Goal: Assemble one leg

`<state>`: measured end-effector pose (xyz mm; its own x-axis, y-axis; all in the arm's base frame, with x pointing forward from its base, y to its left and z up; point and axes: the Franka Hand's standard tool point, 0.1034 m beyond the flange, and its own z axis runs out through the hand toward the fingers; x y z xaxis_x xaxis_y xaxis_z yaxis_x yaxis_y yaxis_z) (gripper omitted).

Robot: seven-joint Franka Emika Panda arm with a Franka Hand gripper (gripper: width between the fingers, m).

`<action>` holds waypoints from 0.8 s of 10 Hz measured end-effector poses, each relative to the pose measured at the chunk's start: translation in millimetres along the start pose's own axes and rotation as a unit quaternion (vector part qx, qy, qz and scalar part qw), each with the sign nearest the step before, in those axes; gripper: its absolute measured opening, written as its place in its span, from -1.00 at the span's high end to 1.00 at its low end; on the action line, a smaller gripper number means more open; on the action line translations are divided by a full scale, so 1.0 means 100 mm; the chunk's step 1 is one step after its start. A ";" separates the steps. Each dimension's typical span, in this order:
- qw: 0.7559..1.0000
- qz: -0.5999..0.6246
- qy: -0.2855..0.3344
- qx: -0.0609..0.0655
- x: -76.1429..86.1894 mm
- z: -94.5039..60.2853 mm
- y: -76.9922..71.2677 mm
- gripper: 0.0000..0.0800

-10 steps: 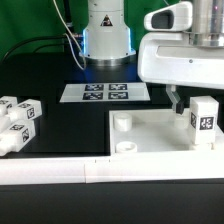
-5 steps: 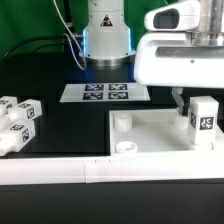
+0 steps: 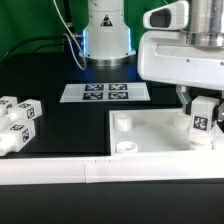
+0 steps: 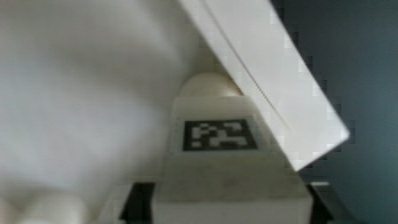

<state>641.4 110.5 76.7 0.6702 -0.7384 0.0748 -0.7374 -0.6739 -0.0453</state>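
The leg (image 3: 203,120), a chunky white post with a square tag, stands slightly tilted on the far right part of the wide white panel (image 3: 150,135) in the exterior view. My gripper (image 3: 200,100) is down over its top. In the wrist view the leg (image 4: 219,134) fills the space between my two dark fingers (image 4: 139,200), which press against its sides; my gripper (image 4: 228,205) is shut on it. The panel's raised rim (image 4: 267,70) runs beside the leg.
Several more white legs (image 3: 18,115) lie at the exterior view's left. The marker board (image 3: 105,92) lies in front of the robot base (image 3: 108,35). The panel has round sockets (image 3: 121,122). A long white rail (image 3: 60,170) runs along the front.
My gripper has moved toward the exterior view's right, from beside the leg to over it. The leg now leans slightly.
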 end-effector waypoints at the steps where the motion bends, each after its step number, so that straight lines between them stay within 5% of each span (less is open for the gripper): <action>1: 0.997 0.081 -0.010 0.001 0.00 0.00 0.01 0.29; 5: 0.919 0.392 -0.038 0.026 -0.04 0.01 -0.01 0.29; 8: 0.934 0.354 -0.035 0.025 -0.04 0.02 0.00 0.12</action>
<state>639.1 113.7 74.7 0.0208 -0.9982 -0.0566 -0.9943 -0.0147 -0.1059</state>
